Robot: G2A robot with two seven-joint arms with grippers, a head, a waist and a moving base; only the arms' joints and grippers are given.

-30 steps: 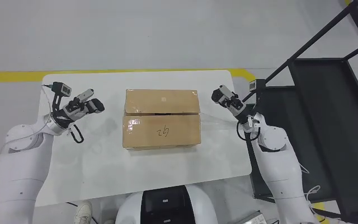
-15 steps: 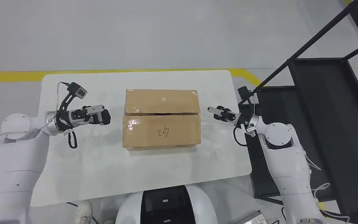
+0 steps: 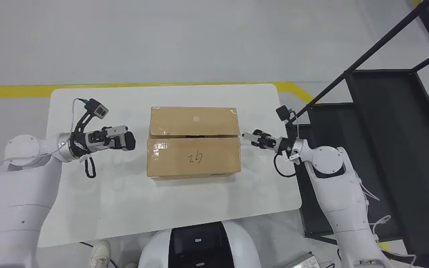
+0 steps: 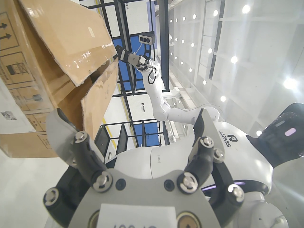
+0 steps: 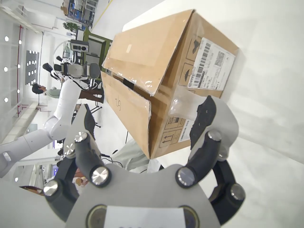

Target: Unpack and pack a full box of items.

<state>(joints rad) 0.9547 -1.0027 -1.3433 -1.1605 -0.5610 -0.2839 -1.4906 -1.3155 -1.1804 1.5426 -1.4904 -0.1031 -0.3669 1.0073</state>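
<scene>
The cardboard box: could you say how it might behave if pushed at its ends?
The cardboard box sits flat and wide, so it would probably slide rather than tip. Its top flaps gape at the seam, so they would likely flex if pressed.

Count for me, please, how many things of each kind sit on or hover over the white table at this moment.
Cardboard box: 1
Pincers: 2 (left pincer, right pincer, one at each end of the box, both open)
Total: 3
</scene>
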